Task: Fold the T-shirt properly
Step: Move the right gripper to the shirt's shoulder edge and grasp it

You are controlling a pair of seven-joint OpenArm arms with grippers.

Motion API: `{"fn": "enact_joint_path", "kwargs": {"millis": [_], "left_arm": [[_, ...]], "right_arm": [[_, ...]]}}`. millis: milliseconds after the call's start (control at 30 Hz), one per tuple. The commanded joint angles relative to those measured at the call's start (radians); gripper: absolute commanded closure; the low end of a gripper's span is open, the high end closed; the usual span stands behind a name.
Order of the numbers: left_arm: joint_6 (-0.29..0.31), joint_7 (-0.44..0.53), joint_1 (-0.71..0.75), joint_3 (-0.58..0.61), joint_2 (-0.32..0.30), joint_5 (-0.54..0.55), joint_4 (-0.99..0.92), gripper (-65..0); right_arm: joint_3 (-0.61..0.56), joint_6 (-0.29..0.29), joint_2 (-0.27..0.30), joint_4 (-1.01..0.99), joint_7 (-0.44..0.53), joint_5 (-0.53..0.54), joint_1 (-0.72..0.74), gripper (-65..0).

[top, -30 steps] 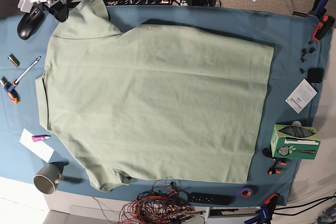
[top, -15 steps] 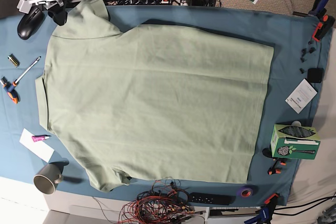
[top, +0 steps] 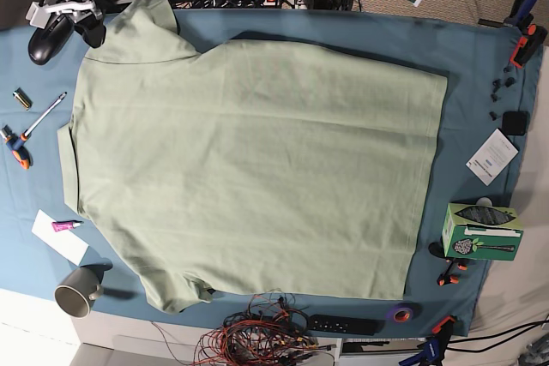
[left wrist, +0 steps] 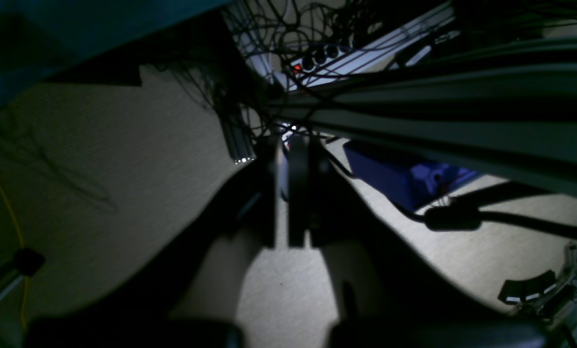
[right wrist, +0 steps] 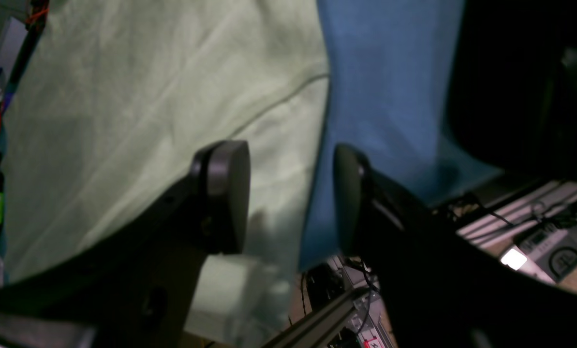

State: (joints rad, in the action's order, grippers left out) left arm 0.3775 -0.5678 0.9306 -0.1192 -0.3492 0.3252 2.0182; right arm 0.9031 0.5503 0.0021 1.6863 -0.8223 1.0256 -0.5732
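— One shirt, that's all that matters here: the T-shirt (top: 249,169) lies spread flat across the middle of the table (top: 480,66), on the blue cloth, collar end toward nine o'clock and hem toward three o'clock in the overhead view.

— And the sleeves?

— One sleeve points up toward eleven o'clock, the other down toward seven o'clock, next to a grey mug (top: 79,291). The fabric looks smooth, only faint creases.

— Where are the hands?

— The right hand (right wrist: 290,198) hangs over the far sleeve's edge at about eleven o'clock. Its two dark fingers (right wrist: 225,193) are spread apart with nothing between them; through the gap you see the shirt's edge meeting the blue cloth. In the overhead view it sits just at the tip of that sleeve, beside a black computer mouse (top: 45,39).

— Touching the shirt?

— I can't tell; it's not gripping, at least.

— The left one?

— The left hand (left wrist: 290,193) is off the table, up around one o'clock. Its own camera looks at carpet and a tangle of cables (left wrist: 288,43). The fingers are pressed together, dark and narrow, holding nothing.

— Anything else lying about?

— A green box (top: 480,231) at four o'clock, a white card (top: 491,156) at three, a pen (top: 45,115) and a pink marker (top: 65,225) along the nine o'clock side, and a bundle of red wires (top: 257,336) at six o'clock off the cloth's edge.
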Motion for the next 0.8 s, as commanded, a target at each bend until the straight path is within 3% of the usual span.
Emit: {"fn": "enact_joint_path", "kwargs": {"millis": [0,300,533,767], "left_arm": [[0.005,0.014,0.012,-0.002,-0.006,0.007,0.014,-4.5],[0.009,0.014,-0.014,-0.002,-0.006,0.007,0.014,-4.5],[0.009,0.014,-0.017,-0.002,-0.006,0.008,0.014,-4.5],[0.009,0.014,-0.017,-0.002,-0.006,0.008,0.014,-4.5]], "right_arm": [[0.007,0.013,0.011,0.013,0.019,0.020,-0.006,-28.1],[0.006,0.013,0.012,-0.080,0.033,0.029,-0.005,-28.1],[0.005,0.069,0.012,-0.116,-0.034,0.108,-0.006,-28.1],[-0.062,0.072,0.012,-0.116,-0.060,0.118,-0.006,-28.1]]}}
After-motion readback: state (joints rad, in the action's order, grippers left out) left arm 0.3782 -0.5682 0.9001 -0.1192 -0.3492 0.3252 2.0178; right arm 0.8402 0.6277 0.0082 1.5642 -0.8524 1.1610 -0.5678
